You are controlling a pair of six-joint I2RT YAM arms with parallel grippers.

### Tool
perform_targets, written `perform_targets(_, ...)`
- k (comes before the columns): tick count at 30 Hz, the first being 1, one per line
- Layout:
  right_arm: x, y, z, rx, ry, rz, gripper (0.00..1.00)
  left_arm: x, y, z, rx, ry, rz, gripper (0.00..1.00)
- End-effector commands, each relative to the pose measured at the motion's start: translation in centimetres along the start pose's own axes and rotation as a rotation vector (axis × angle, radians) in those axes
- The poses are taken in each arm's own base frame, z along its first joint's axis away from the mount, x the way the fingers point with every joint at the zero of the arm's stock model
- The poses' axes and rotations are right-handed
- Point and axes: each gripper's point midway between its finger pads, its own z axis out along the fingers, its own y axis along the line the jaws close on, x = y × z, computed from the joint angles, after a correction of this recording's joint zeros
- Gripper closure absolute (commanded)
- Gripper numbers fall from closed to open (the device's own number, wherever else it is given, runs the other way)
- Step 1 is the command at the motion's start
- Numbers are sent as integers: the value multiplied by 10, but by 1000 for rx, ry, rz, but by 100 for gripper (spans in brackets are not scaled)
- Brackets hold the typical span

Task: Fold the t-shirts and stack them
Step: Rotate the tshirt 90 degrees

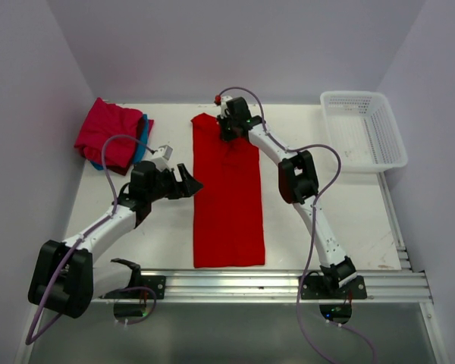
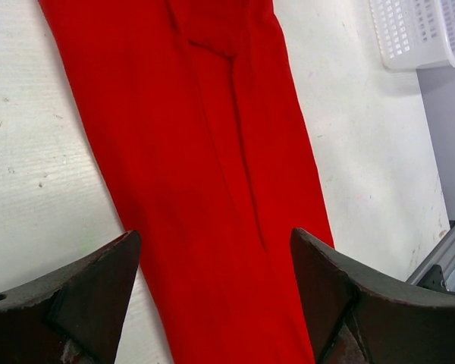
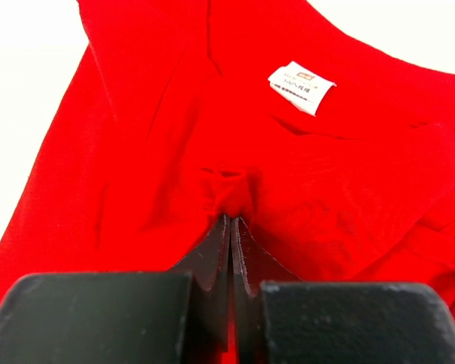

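right pincer: clamped tight, small pinch of red t-shirt bunched at the tips, near the white neck label
left pincer: spread wide, nothing in it, hanging over the strip's left edge about midway
red t-shirt: folded into a long narrow strip, flat down the middle of the table
crimson-pink t-shirt: folded, far left corner, sitting on the teal-blue t-shirt
basket: far right corner, well apart from the shirts
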Motion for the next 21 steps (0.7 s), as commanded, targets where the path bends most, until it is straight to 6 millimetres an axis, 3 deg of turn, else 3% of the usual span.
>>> perform_targets(1,-3,-2,-5,13,-13,-1,100,1,-3,-3,16,-14,46,17)
perform_targets(4,-4,1,-9,4,-29,2,100,1,-2,-3,12,-16,45,17)
perform_targets(5,-14,2,-17,1,-51,-1,100,0,-2,-3,13,-18,46,17)
perform_targets(15,-41,8,-47,-6,-123,-5,100,2,-2,-4,14,-17,47,18)
perform_targets(21,-37,7,-57,3,-128,-1,100,2,-2,-3,13,-15,46,18)
